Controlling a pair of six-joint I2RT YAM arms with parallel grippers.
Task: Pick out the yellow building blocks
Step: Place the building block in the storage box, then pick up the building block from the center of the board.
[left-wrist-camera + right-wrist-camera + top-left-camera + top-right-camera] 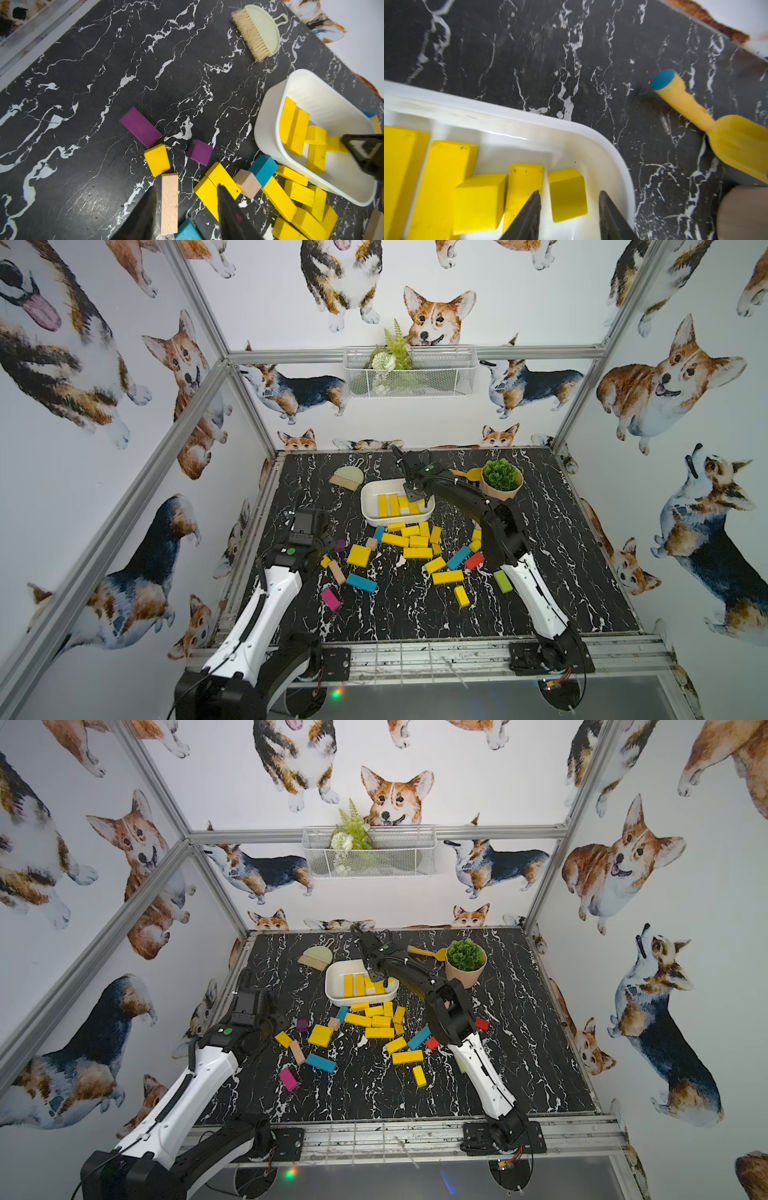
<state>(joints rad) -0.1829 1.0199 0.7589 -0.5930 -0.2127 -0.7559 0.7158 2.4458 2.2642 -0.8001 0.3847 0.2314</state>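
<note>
Right fingers (529,218), parted and empty, straddle a yellow cube (566,195) in the white tray (608,145); my left fingers (228,212), likewise parted and empty, hang over the table left of the tray.

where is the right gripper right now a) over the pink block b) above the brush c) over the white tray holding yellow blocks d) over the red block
c: the right gripper hangs open over the white tray, a yellow cube lying below its jaws.
</note>
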